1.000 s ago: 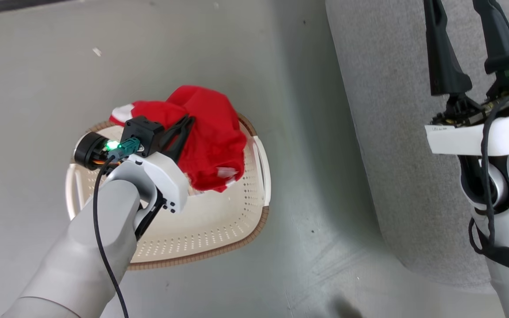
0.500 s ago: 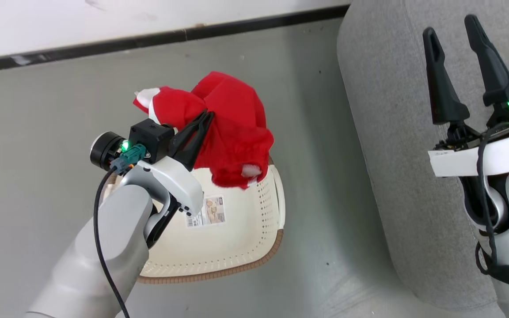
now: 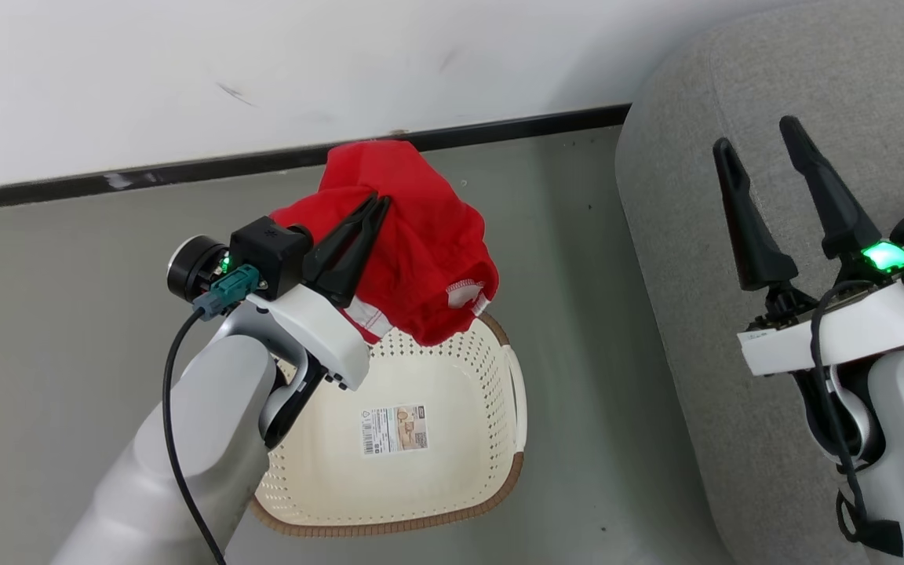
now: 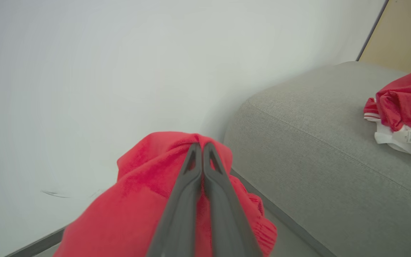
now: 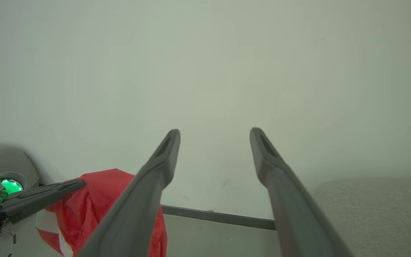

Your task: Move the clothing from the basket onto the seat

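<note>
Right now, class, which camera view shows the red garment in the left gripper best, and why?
The head view: the red garment hangs nearly whole from the shut left gripper, above the basket. The left wrist view has it close but crossed by the fingers and cut off. The right wrist view catches part, lower left.

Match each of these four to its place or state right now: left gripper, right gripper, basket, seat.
1. left gripper
2. right gripper
3. basket
4. seat

A. bears a crumpled red garment
B. stands on the floor, label sticker showing inside
C. open, holding nothing
D. shut on a hanging red garment

Pairs: 1-D, 2-C, 3-B, 4-A
</note>
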You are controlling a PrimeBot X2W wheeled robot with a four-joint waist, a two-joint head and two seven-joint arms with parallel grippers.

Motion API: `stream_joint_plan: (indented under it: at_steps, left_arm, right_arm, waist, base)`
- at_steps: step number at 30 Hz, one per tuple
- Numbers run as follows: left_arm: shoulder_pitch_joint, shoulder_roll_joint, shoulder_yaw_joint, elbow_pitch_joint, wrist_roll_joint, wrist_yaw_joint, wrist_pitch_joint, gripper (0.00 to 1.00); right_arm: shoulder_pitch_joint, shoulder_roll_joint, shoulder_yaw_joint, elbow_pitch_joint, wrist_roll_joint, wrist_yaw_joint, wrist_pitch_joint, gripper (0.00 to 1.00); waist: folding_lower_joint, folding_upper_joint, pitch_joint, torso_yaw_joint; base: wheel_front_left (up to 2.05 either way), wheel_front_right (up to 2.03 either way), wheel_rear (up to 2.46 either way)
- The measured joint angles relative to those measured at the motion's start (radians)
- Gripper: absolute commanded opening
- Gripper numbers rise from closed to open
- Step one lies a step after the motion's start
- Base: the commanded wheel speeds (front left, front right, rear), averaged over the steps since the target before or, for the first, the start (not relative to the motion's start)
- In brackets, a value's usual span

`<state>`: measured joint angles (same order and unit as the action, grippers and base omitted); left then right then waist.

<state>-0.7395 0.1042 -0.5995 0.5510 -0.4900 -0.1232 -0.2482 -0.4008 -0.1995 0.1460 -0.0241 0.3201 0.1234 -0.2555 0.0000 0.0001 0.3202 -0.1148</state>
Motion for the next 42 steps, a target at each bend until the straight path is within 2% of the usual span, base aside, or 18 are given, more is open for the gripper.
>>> stream_joint_plan:
  at_steps: [16,29,34,37,42]
  left_arm:
    - [0.028,-0.007,-0.013,-0.037,-0.004,-0.003,0.0,0.0]
    - [0.041,-0.021,-0.033,-0.053,-0.029,-0.003,0.001,0.0]
    - [0.056,-0.033,-0.047,-0.067,-0.038,-0.003,0.01,0.0]
    - [0.056,-0.035,-0.048,-0.084,-0.04,-0.003,0.016,0.0]
    - [0.056,-0.036,-0.057,-0.103,-0.041,-0.003,0.026,0.0]
  right_arm:
    - [0.109,-0.025,0.074,0.04,0.034,0.0,0.0,1.0]
    - [0.156,-0.048,0.213,0.08,0.058,0.0,0.0,1.0]
    - [0.157,-0.074,0.28,0.131,0.036,0.0,0.0,1.0]
    - [0.166,-0.095,0.287,0.173,0.006,0.0,0.0,1.0]
    - [0.168,-0.086,0.324,0.209,0.003,0.0,0.0,1.0]
  waist:
    - [0.0,0.0,-0.146,0.03]
    - [0.0,0.0,-0.231,0.047]
    - [0.0,0.0,-0.25,0.057]
    - [0.0,0.0,-0.257,0.064]
    - [0.0,0.0,-0.263,0.075]
  base:
    - [0.0,0.0,0.0]
    - [0.0,0.0,0.0]
    - [0.0,0.0,0.0]
    - [0.0,0.0,0.0]
    - [0.0,0.0,0.0]
